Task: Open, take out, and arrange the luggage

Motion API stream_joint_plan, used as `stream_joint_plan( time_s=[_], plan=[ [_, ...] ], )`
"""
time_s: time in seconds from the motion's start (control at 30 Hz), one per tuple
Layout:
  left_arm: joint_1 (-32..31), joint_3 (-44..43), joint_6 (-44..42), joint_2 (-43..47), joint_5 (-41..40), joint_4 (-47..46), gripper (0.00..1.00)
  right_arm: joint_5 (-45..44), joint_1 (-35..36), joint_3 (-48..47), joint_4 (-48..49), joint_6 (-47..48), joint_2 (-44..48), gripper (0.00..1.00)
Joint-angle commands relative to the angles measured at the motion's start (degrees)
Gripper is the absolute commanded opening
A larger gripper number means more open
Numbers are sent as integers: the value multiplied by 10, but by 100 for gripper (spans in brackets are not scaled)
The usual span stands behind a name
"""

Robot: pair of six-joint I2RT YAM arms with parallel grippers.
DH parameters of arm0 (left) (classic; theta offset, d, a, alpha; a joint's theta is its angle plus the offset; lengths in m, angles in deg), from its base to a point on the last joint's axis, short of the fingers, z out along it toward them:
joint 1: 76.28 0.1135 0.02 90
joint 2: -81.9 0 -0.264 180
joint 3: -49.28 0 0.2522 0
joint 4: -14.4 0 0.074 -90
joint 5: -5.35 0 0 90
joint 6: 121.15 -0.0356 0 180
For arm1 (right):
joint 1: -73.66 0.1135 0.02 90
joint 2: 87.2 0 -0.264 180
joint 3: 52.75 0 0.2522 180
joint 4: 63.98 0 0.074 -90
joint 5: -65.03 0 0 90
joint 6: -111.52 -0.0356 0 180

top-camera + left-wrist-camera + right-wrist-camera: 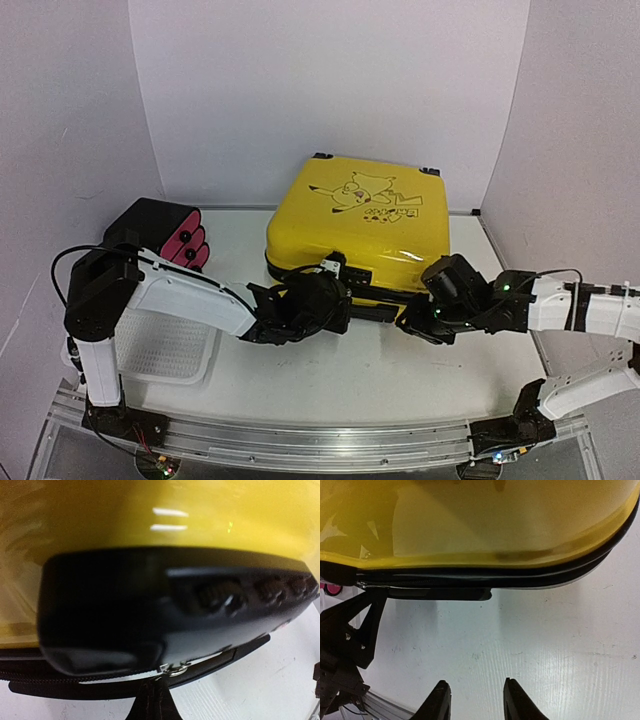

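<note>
1. Closest to my left wrist camera are my own closed dark gripper fingers. They reach to a small metal ring under the suitcase's black lock block.
2. My left gripper is closed right down at the suitcase's front edge. Its fingertips are in shot, right at the small metal zip ring, so I judge I have it pinched.
3. The yellow suitcase lies flat and closed with its cartoon lid up. It is directly ahead of both my grippers, and its front edge runs left to right across them.
4. The zipper band follows that edge, so the coming pull should go sideways along it, away from the lock block.
5. My right gripper sits just off the suitcase's front edge, right of the lock block, with bare table between. Its jaws are partly apart, and it holds and touches nothing.
6. My left arm is the nearer one, right at the edge.
</note>
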State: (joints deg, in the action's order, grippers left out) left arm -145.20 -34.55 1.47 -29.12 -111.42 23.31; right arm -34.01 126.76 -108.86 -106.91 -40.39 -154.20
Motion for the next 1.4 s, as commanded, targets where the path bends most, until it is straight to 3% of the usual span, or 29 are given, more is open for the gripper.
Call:
stream_joint_plan(
  time_s=[0.0,0.17,0.33,0.37,0.5,0.53,0.77,1.03,1.17,1.37],
  plan=[
    [7,32,-32,49,25,-62,0,-44,5,-9,95,-39,-42,34],
    [17,84,-51,78,59,-117,0,-86,19,-2,123,-53,-54,33],
    [22,119,-85,108,109,-164,2,-71,22,-1,134,-29,-65,34],
    [22,126,-90,117,118,-166,7,-63,22,-3,133,-10,-65,36],
    [22,144,-83,145,113,-169,50,-69,24,10,99,5,-50,40],
    [22,145,-75,146,104,-169,57,-74,24,18,99,6,-42,40],
    [9,107,-62,104,35,-162,76,-96,26,-1,11,32,13,42],
    [-18,8,-88,30,-81,-87,71,-109,25,12,-21,19,71,42],
    [-21,-40,-85,-1,-130,-45,59,-109,25,13,-28,18,84,41],
    [-24,-88,-61,-44,-164,4,62,-104,26,11,-29,19,93,40]
  ],
)
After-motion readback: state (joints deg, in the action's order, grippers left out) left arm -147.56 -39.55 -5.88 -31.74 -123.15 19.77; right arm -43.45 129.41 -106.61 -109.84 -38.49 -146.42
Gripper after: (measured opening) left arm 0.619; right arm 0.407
